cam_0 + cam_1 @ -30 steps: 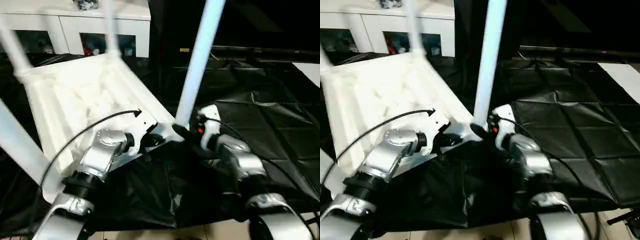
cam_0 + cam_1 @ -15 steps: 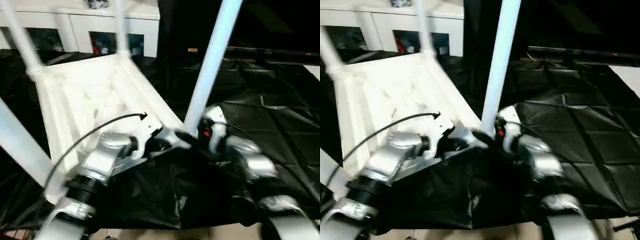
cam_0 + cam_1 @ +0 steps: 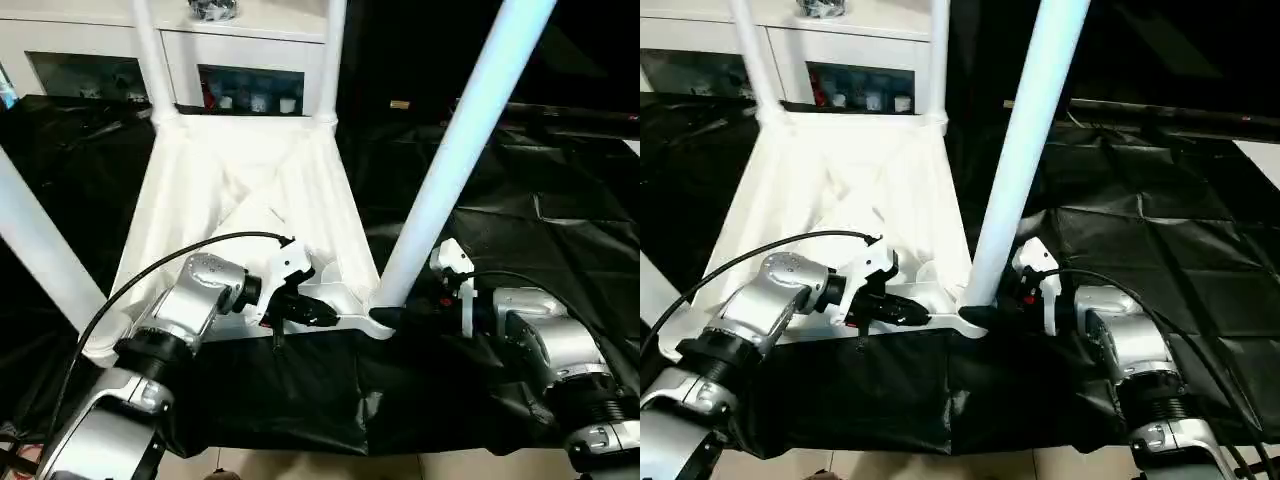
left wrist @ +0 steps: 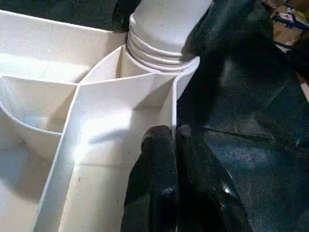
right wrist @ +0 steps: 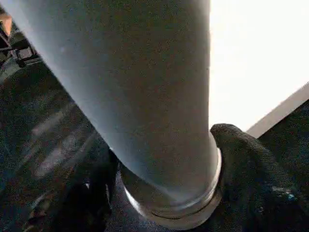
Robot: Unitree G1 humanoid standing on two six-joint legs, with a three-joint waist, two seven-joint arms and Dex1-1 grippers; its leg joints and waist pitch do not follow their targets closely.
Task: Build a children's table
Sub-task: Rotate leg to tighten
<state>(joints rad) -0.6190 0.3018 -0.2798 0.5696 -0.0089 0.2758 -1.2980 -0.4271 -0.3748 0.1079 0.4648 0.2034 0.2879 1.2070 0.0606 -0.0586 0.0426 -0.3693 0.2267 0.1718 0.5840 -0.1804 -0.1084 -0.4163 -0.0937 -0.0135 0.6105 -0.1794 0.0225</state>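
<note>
The tabletop (image 3: 240, 215) lies underside up on the black sheet (image 3: 560, 240), squarer to view than a second ago. Right gripper (image 5: 161, 193) straddles the near-right leg (image 3: 455, 165) at its socket; left gripper (image 4: 176, 145), jaws pressed together, pinches the tabletop's near rim. Leg appears seated.

Silver forearms (image 3: 195, 305), black cables, black-fingered end effectors.

smooth plastic tabletop (image 3: 240, 200); glossy black sheet (image 3: 560, 230)
</note>
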